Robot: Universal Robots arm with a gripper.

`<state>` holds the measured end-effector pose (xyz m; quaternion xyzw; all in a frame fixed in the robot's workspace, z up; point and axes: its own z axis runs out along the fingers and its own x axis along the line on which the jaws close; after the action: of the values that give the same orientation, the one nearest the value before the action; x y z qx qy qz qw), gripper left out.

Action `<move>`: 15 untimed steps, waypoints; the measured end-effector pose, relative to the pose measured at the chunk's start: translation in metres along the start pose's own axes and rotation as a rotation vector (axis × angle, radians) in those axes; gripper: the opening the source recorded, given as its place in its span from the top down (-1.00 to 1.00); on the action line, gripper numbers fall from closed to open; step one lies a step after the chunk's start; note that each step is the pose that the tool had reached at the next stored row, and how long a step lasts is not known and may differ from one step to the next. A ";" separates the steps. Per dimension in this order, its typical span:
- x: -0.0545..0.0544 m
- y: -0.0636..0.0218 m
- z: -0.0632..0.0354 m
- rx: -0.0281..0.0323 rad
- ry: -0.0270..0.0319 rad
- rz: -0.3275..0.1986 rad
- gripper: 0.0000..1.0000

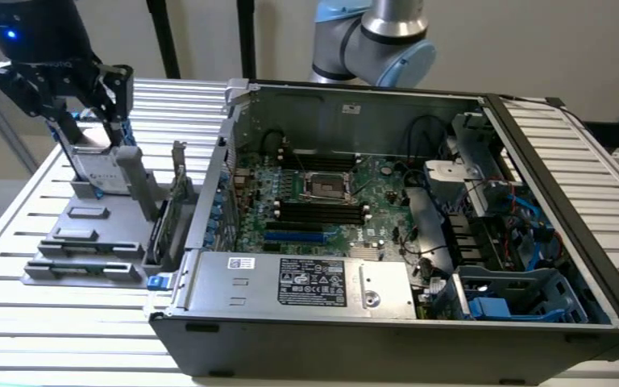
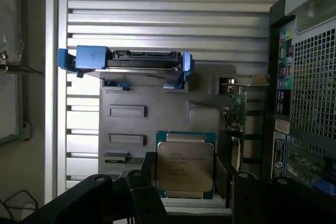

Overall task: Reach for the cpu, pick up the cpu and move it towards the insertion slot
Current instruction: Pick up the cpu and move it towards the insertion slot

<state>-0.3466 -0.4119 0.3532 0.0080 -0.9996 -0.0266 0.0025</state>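
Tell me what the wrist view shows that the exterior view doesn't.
Wrist view's own: the cpu, held up above the grey fixture with its printed top facing the camera, gripped by the fingers of the tool. Exterior view's own: the insertion slot on the green board inside the open computer case. Shared: the upright hard drive with blue rails, the fixture, the slatted table and the tool.

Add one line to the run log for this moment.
phase: cpu picked up | pincer: closed on cpu | cpu: held above grey holder, gripped | insertion slot: inside open case, away from pincer
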 end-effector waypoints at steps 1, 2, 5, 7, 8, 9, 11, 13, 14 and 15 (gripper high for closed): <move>-0.005 -0.0001 -0.0010 -0.0014 0.0000 0.000 -0.09; -0.009 -0.0002 -0.0019 -0.0028 0.0000 0.000 -0.09; -0.023 -0.0003 -0.0046 -0.0070 0.0000 0.000 -0.09; -0.032 -0.0005 -0.0064 -0.0098 0.0000 0.000 -0.09; -0.037 -0.0006 -0.0072 -0.0112 -0.0001 0.000 -0.09; -0.041 -0.0006 -0.0081 -0.0125 0.0000 0.000 -0.09; -0.050 -0.0008 -0.0097 -0.0152 -0.0001 0.000 -0.09; -0.059 -0.0009 -0.0115 -0.0177 0.0000 0.000 -0.09; -0.064 -0.0010 -0.0123 -0.0189 0.0000 0.000 -0.09; -0.068 -0.0011 -0.0131 -0.0201 -0.0001 0.000 -0.09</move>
<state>-0.2782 -0.4125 0.3659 0.0080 -0.9993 -0.0366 0.0026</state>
